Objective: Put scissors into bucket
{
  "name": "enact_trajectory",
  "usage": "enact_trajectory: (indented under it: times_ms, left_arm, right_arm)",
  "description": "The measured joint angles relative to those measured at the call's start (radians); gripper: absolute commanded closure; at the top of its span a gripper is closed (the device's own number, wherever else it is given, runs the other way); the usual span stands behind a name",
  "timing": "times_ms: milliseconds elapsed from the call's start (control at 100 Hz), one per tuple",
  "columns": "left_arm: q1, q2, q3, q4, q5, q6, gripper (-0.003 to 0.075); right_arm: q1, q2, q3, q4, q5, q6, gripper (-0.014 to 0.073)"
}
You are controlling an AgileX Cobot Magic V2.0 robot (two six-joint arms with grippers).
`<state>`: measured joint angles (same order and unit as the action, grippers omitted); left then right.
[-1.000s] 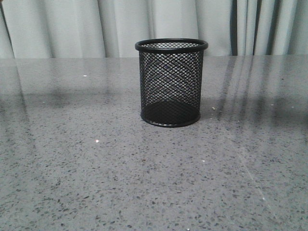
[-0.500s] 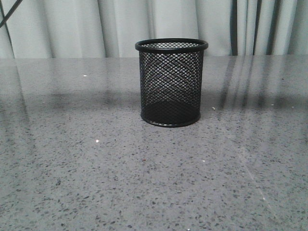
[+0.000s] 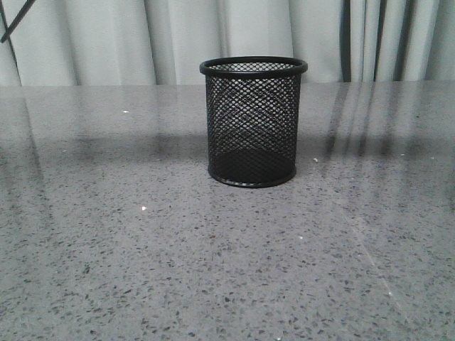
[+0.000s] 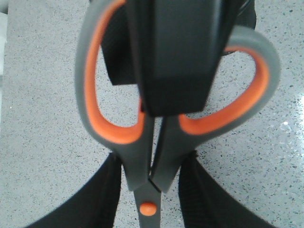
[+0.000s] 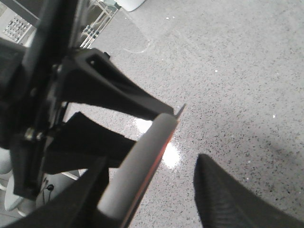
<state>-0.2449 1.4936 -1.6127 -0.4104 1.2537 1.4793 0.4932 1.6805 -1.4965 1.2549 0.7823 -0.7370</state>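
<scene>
The bucket (image 3: 252, 121), a black wire-mesh cup, stands upright mid-table in the front view, and no scissors show in it. Neither gripper shows in that view. In the left wrist view my left gripper (image 4: 152, 161) is shut on the scissors (image 4: 128, 152), its fingers pressed on the grey, orange-lined handle necks above the orange pivot dot (image 4: 148, 208). A black gripper part (image 4: 175, 52) covers the space between the handle loops. In the right wrist view my right gripper (image 5: 152, 166) is open. One grey handle (image 5: 142, 156) lies against one finger, and the other finger (image 5: 223, 190) stands apart.
The grey speckled table (image 3: 142, 249) runs back to a pale curtain (image 3: 106, 42). A thin dark line (image 3: 15, 21) crosses the front view's top left corner. The left arm's black gripper body (image 5: 95, 80) fills one side of the right wrist view, above the table's edge.
In the front view a thin dark line has come into the top left corner and shadows on the table have shifted a little. The bucket has not moved.
</scene>
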Motion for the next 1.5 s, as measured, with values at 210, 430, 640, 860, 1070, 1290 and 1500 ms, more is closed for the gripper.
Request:
enact_trajectory:
  times_ms: [210,430,640,860,1070,1290,1500]
  left_arm:
    - [0.000,0.000,0.000,0.002,-0.002,0.000,0.0563]
    - [0.000,-0.004,-0.001,0.001,-0.005,-0.010,0.0400]
    - [0.000,-0.031,-0.001,-0.026,-0.003,-0.037,0.0286]
    - [0.056,-0.115,-0.001,-0.029,0.002,-0.059,0.0354]
    - [0.192,-0.163,-0.001,-0.029,0.002,-0.167,0.0356]
    - [0.260,-0.188,-0.001,-0.027,0.002,-0.263,0.0356]
    - [0.262,-0.196,-0.001,-0.048,0.004,-0.280,0.0356]
  right_arm:
    - [0.000,0.004,0.000,0.008,-0.009,0.002,0.0648]
    - [0.000,0.006,0.000,0.008,-0.015,0.002,0.0667]
    - [0.000,0.006,0.000,0.008,0.006,-0.010,0.0666]
    - [-0.040,-0.013,0.000,0.001,0.013,-0.014,0.0666]
    - [-0.110,-0.127,0.000,-0.119,0.033,0.013,0.0655]
    - [-0.163,-0.270,-0.001,-0.411,0.122,0.174,0.0655]
    - [-0.167,-0.361,-0.001,-0.680,0.260,0.349,0.0655]
